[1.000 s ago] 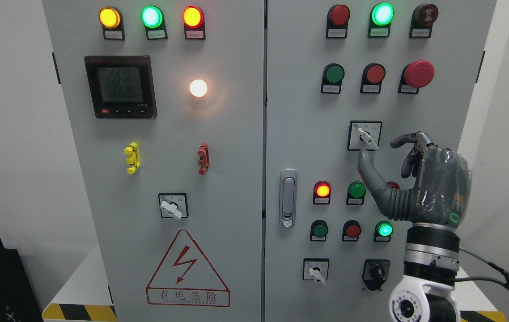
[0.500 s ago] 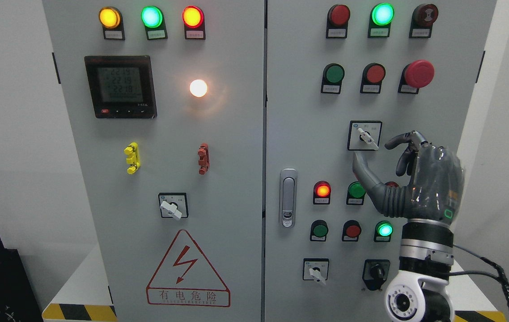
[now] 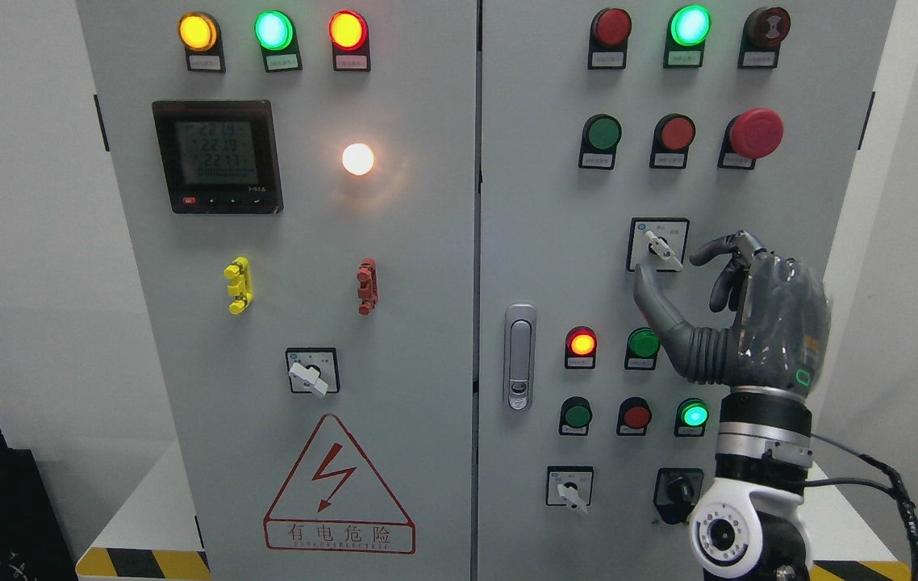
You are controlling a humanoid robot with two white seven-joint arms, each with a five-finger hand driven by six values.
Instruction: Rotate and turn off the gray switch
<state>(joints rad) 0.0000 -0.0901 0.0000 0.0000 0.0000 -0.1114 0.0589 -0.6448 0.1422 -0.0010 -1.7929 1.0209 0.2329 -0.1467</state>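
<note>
Right hand [image 3: 737, 323] is up at the cabinet's right door [image 3: 548, 242], arm coming in from approx 5 o'clock of the frame. Fingers spread and part-curled, holding nothing: thumb tip sits just below the gray switch [image 3: 659, 245], index arcs toward it from 3 o'clock, so the switch lies near the gap btwn them but nothing is closed on it; can't tell if the thumb touches the switch plate. Gray switch is a white lever on a black-framed square plate, mid-right of the right door, lever pointing approx 4 o'clock. Above it, at 12 o'clock, a row w/ a green button [image 3: 602, 133], red button [image 3: 677, 133] and red mushroom stop [image 3: 756, 133]. Below the hand, at 6 o'clock, a lit green lamp [image 3: 694, 415] and a black knob switch [image 3: 678, 489]. Door handle [image 3: 519, 357] sits at 8 o'clock of the switch. Left door carries a digital meter [image 3: 217, 156] and a lit white lamp [image 3: 358, 159].
</note>
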